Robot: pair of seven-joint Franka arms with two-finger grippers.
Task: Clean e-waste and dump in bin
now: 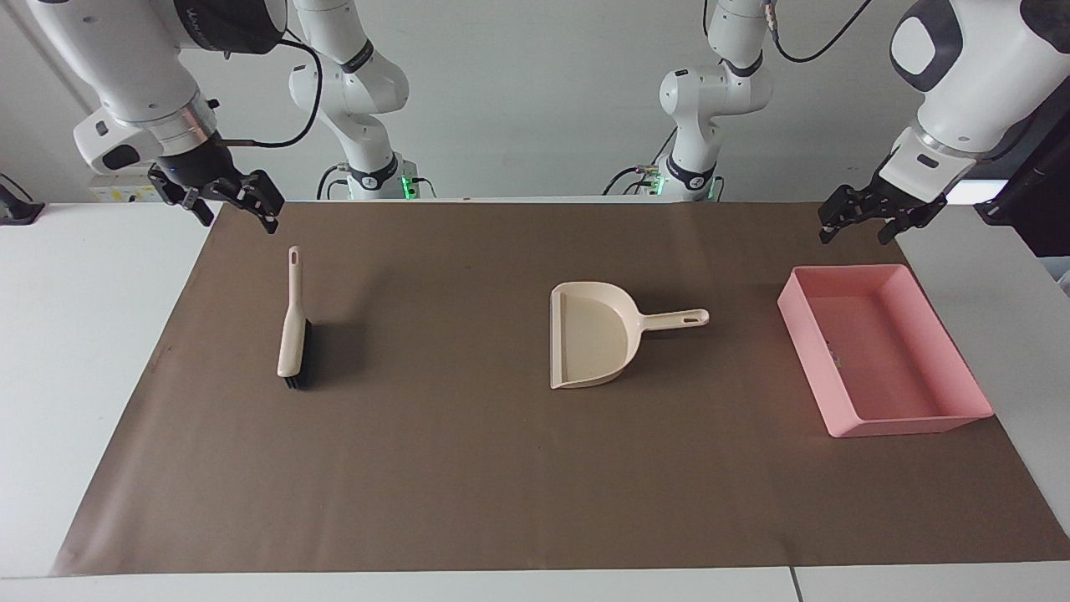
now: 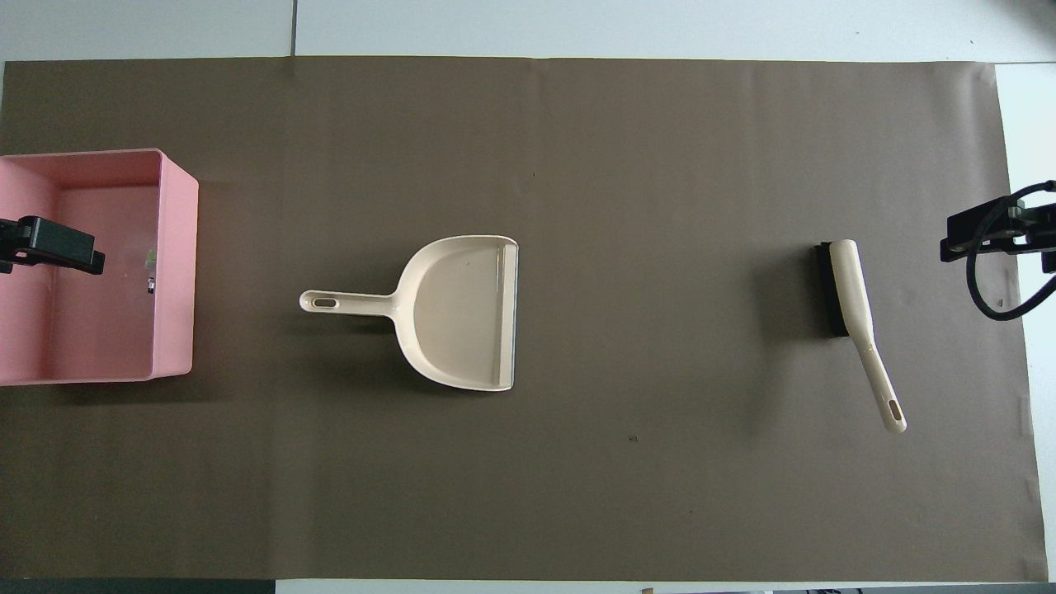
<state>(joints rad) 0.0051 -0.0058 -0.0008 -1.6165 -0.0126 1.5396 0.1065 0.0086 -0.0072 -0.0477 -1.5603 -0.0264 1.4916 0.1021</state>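
The pink bin (image 1: 961, 368) (image 2: 177, 247) lies at the left arm's end of the brown mat. The e-waste (image 2: 151, 262) (image 1: 836, 358) lies in it as two tiny bits by the wall nearest the dustpan. My left gripper (image 1: 854, 227) hangs open and holds nothing, up in the air over the bin; one of its fingers (image 2: 59, 246) shows in the overhead view. Over the mat's edge at the right arm's end, my right gripper (image 1: 236, 209) hangs open and empty.
A beige dustpan (image 1: 595, 334) (image 2: 462, 309) lies mid-mat, its handle pointing at the bin. A beige brush (image 1: 292, 322) (image 2: 850, 297) with black bristles lies toward the right arm's end, close to the right gripper.
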